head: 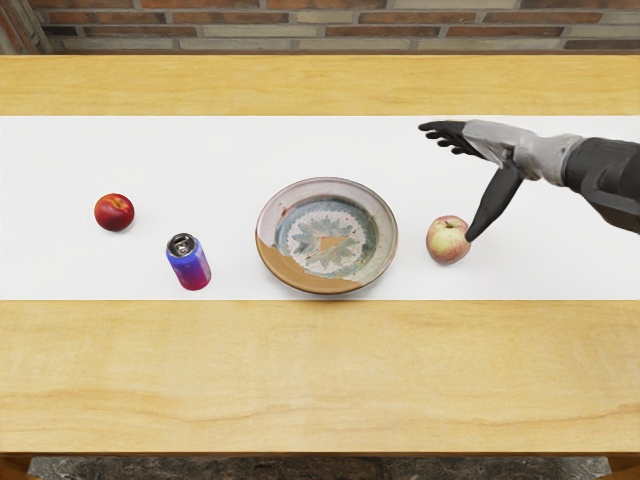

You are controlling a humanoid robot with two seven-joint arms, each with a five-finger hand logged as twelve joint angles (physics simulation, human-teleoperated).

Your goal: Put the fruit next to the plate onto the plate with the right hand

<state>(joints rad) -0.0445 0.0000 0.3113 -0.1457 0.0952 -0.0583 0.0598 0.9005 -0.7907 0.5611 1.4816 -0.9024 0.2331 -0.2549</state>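
A pale yellow-red apple (447, 240) lies on the white runner just right of the patterned ceramic plate (374, 212). My right hand (470, 170) comes in from the right edge and hovers above and right of the apple. Its fingers are spread open, and the dark thumb (493, 205) points down with its tip beside the apple's right side. Nothing is held. A second red fruit (114, 212) sits far to the left, away from the plate.
A blue-purple soda can (188, 262) stands left of the plate. The white runner (320, 150) crosses the wooden table (320, 370), and a brick wall is behind.
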